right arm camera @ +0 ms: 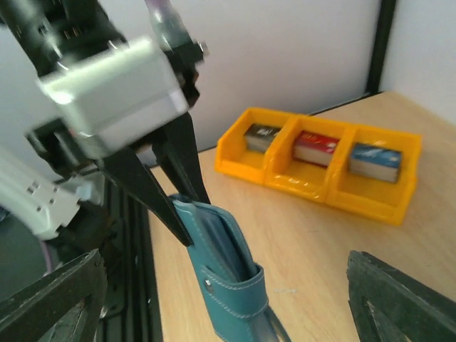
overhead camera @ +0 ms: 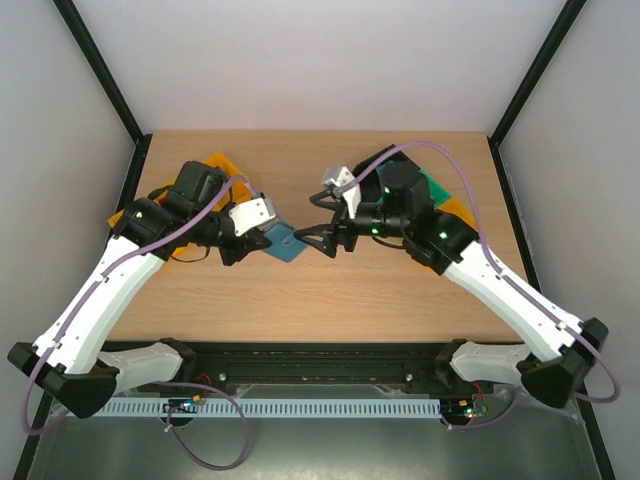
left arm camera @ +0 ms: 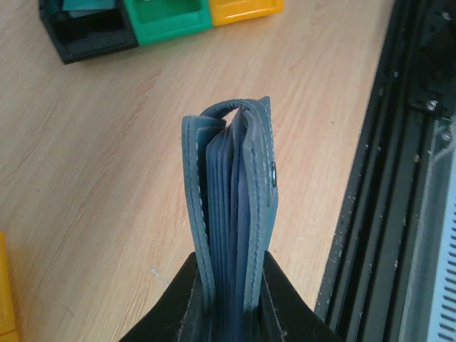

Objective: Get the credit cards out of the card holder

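The blue-teal card holder (overhead camera: 284, 241) is held off the middle of the table, and my left gripper (overhead camera: 256, 243) is shut on its left end. In the left wrist view the card holder (left arm camera: 262, 178) stands edge-on between my black fingers (left arm camera: 182, 299). The dark edges of the credit cards (left arm camera: 226, 206) are packed inside it. The right wrist view shows the card holder (right arm camera: 239, 303) with its tab wrapped round the near end and the credit cards (right arm camera: 229, 239) dark in its mouth. My right gripper (right arm camera: 222, 285) is wide open, one finger on each side of that end and touching nothing.
An orange tray (right arm camera: 317, 187) with grey, red and blue blocks stands behind the left arm. Black (left arm camera: 85, 32), green (left arm camera: 167, 18) and orange (left arm camera: 246, 8) trays stand on the right side. A black rail (left arm camera: 399, 185) runs along the table's near edge.
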Controlling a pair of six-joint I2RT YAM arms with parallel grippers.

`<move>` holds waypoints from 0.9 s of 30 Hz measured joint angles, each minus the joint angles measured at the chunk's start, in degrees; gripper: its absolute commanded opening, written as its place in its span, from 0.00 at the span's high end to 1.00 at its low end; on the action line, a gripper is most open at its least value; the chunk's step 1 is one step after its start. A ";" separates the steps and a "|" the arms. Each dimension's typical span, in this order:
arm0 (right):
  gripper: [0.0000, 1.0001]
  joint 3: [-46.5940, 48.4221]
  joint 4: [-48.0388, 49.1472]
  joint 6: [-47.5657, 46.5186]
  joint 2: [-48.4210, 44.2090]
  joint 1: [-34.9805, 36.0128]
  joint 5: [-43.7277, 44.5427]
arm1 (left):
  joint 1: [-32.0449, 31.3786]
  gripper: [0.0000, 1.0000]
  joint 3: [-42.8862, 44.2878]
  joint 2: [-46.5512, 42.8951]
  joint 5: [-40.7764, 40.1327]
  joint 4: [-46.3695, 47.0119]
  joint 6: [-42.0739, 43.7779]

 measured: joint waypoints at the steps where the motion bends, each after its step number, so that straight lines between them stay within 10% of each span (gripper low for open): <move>1: 0.12 1.20 -1.38 -1.44 1.68 0.00 -1.77 | -0.28 0.98 0.59 0.00 0.42 -1.07 0.98; 19: 0.48 4.87 -4.76 -2.89 11.78 0.85 -14.38 | -0.48 0.98 3.37 0.24 5.35 -5.86 5.66; 27: 0.91 4.87 -2.78 -0.37 12.46 1.22 -14.71 | -0.42 0.98 3.37 0.33 5.66 -5.97 5.79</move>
